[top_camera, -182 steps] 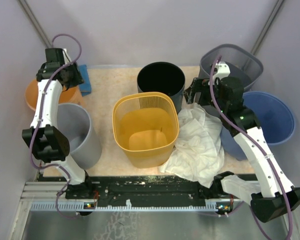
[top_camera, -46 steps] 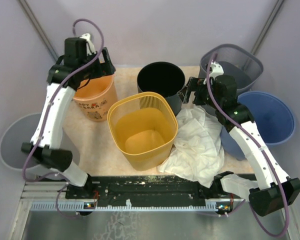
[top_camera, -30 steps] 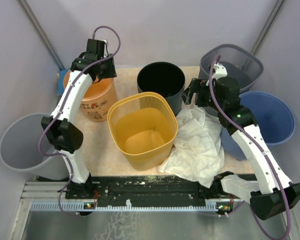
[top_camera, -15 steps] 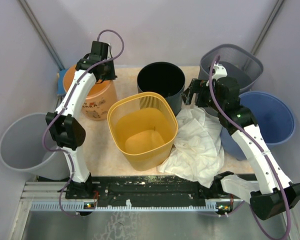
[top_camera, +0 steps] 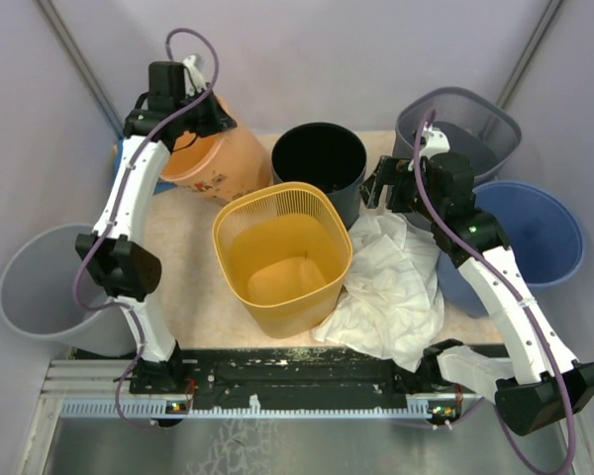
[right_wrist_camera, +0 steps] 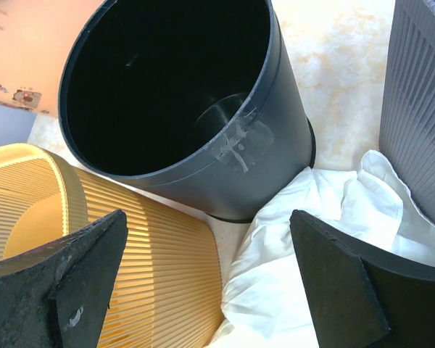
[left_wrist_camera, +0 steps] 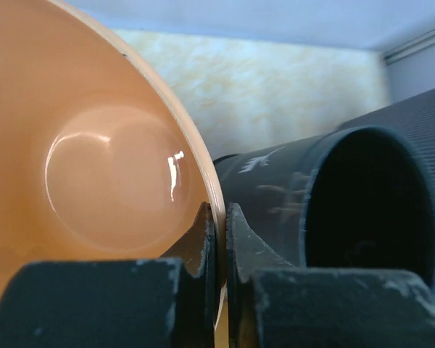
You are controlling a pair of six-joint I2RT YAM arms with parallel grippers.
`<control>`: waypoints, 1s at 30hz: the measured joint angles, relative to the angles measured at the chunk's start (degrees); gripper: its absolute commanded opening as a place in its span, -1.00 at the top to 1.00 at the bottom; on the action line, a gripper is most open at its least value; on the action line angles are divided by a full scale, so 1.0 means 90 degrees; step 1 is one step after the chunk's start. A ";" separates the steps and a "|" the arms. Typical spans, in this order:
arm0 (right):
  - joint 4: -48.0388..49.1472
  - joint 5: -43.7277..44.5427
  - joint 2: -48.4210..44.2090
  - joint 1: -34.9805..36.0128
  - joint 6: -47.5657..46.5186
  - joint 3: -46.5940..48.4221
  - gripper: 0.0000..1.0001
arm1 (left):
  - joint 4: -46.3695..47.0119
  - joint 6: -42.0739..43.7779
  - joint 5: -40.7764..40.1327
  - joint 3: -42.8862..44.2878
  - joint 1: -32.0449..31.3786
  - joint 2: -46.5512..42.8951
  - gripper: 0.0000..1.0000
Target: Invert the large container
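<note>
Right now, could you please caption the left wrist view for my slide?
Left jaws shut on the rim of the orange bucket, black bin alongside.

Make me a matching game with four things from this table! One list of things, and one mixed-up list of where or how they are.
Things:
1. orange bucket
2. black bin
3. yellow basket
4. white cloth

Where or how:
A. crumpled, lying flat
B. tilted, rim pinched by the left fingers
C. upright, back middle of the table
D. upright, just in front of the black bin

Pairs: 1-B, 2-C, 3-D, 4-A
</note>
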 measured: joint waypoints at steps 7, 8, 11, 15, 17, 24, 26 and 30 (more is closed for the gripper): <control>-0.0012 0.0046 0.0000 0.0000 -0.0002 0.0000 -0.88 | 0.2475 -0.1722 0.1729 -0.1904 0.0964 -0.0903 1.00; -0.0022 0.0053 0.0000 0.0000 -0.0002 0.0000 -0.88 | 0.2844 -0.1979 0.1841 -0.2174 0.1081 -0.0962 1.00; -0.0061 0.0090 -0.0010 0.0000 -0.0007 0.0000 -0.88 | 0.4051 -0.2722 0.2120 -0.2982 0.1251 -0.1001 1.00; -0.0146 0.0158 -0.0078 0.0000 -0.0027 0.0000 -0.88 | 0.5729 -0.3796 0.2370 -0.4078 0.1209 -0.0998 1.00; -0.0172 0.0221 -0.0138 0.0000 -0.0066 0.0000 -0.88 | 0.6441 -0.4189 0.2402 -0.4430 0.1217 -0.0986 1.00; -0.0294 0.0362 -0.0287 0.0000 -0.0129 0.0000 -0.88 | 0.7703 -0.4962 0.2467 -0.4949 0.1224 -0.0733 0.18; -0.0308 0.0406 -0.0308 0.0000 -0.0141 0.0000 -0.88 | 0.7492 -0.4828 0.2470 -0.4966 0.1207 -0.0741 -0.09; -0.0311 0.0435 -0.0316 0.0000 -0.0177 0.0000 -0.88 | 0.6717 -0.4277 0.2348 -0.4969 0.1173 -0.0840 -0.32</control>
